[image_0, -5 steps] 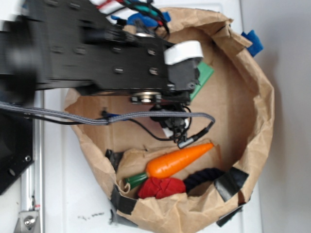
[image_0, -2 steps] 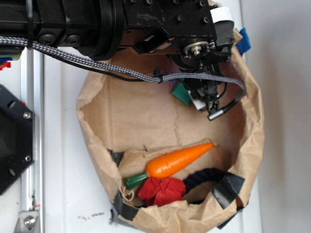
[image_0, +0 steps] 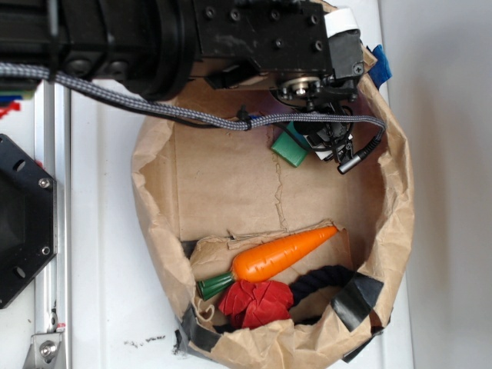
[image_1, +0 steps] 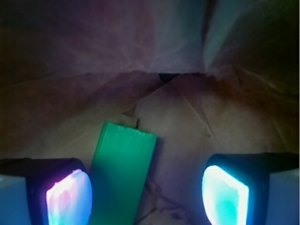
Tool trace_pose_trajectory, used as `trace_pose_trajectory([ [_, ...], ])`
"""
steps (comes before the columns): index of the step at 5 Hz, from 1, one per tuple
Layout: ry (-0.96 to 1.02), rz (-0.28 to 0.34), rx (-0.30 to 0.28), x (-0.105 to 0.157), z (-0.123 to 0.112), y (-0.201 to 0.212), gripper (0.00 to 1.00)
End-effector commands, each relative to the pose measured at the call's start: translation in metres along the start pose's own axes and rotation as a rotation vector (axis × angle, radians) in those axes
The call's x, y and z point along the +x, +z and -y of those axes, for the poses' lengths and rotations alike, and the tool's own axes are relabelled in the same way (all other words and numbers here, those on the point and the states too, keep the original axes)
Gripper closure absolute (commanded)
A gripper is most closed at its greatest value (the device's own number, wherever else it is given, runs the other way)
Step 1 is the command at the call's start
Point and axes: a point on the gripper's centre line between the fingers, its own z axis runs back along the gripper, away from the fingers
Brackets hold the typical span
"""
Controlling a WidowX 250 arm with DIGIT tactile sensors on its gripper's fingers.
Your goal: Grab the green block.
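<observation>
Wrist view, smooth flat green block [image_1: 123,173], crinkled paper bag [image_1: 197,122]

- The black arm [image_0: 192,38] reaches in from the left along the top.
- The gripper [image_1: 147,192] points down, fingers [image_1: 70,197] spread wide apart, nothing clamped between them.

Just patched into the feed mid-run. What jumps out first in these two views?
In the wrist view, the green block lies on brown paper between the two glowing fingertips, closer to the one on the picture's left, with the gripper open. From outside, the black arm reaches over the top rim of a paper bag, while an orange carrot lies at the bag's lower edge beside a red cloth.
</observation>
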Motion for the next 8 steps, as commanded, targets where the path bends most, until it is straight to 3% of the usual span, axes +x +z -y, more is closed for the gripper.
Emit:
trace_pose_trajectory([
  [1, -0.043, -0.025, 0.01, -0.003, 0.01, -0.019, 0.0],
  [2, -0.047, -0.023, 0.002, -0.004, 0.01, -0.022, 1.0],
  [5, -0.07, -0.022, -0.013, -0.007, 0.008, -0.008, 1.0],
  [6, -0.159, -0.04, -0.074, -0.012, 0.009, 0.034, 1.0],
  [7, -0.389, -0.094, -0.112, -0.021, 0.032, 0.083, 1.0],
  [8, -0.531, -0.078, -0.128, -0.035, 0.059, 0.118, 1.0],
])
